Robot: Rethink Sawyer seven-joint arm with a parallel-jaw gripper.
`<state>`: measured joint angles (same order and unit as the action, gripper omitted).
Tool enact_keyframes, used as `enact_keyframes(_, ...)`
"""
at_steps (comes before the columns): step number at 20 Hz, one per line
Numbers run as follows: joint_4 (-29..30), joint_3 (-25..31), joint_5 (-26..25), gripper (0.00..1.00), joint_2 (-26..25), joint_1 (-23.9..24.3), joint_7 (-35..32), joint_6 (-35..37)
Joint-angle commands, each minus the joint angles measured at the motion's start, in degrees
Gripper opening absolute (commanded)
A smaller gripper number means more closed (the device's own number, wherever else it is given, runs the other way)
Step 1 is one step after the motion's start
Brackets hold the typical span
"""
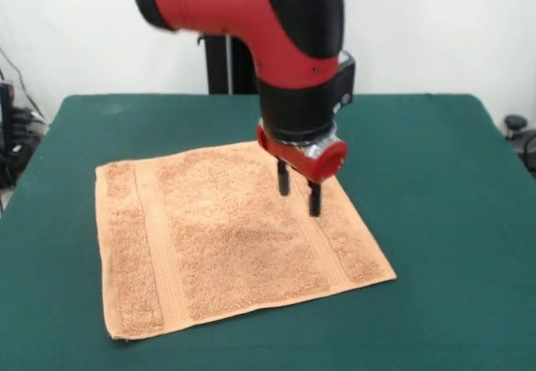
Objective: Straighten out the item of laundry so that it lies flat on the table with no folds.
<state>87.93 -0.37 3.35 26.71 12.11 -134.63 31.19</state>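
The item of laundry (226, 241), an orange-tan terry towel with a flat woven band near its left and right edges, lies spread out on the dark green table (435, 220). No fold shows on it; its far right corner is hidden behind the arm. My gripper (299, 193) hangs from the red and black arm just above the towel's right half, near the right band. Its two black fingers (284, 180) stand a little apart with nothing between them, and the towel is not pinched.
Green cloth surrounds the towel on all sides, widest to the right. A black post (219, 65) rises behind the table's far edge. Cables and dark gear (17, 136) sit off the left edge, and a small black object (517, 128) off the right edge.
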Motion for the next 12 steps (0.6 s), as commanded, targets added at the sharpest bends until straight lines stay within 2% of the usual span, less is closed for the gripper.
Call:
enact_keyframes(1,-4.38,-10.66,0.84,1.0,0.58,-2.36,-14.32,4.61)
enact_keyframes(8,-11.12,-11.31,-1.3,1.0,-5.06,0.46,-7.74,-0.17)
enact_keyframes(12,-13.78,-9.31,-1.86,1.0,-5.34,3.45,-2.85,2.13)
